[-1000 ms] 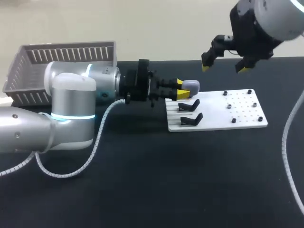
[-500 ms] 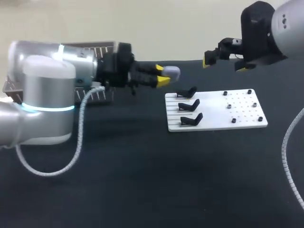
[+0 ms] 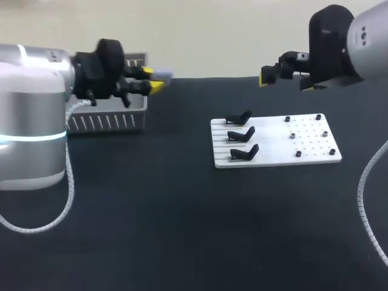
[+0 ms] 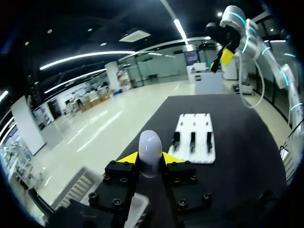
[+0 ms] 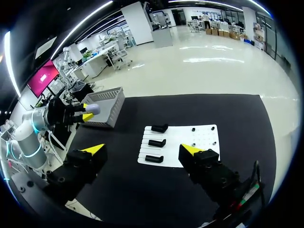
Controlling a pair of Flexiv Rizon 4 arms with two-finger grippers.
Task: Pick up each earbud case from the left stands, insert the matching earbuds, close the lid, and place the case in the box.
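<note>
Near the box [image 3: 109, 121], L gripper [image 3: 154, 82] is pinching the earbud case [image 3: 162, 75] by its sides; probably light, slippery. R gripper [image 3: 286, 82] is hanging spread wide, holding nothing.

Head cam's looking down from behind onto table [image 3: 182, 230]. L wrist cam's peering low across it, R wrist's gazing down from higher; all sharing white stand plate [image 3: 273, 150].

A black table [image 3: 182, 230] fills the scene, matte and dark. Right of its middle lies a flat white plate [image 3: 276, 159]. Its right half carries six small black studs [image 3: 292, 135] in two columns of three, with a grid of holes [image 3: 310, 138] (tiny, barely visible) between them.
</note>
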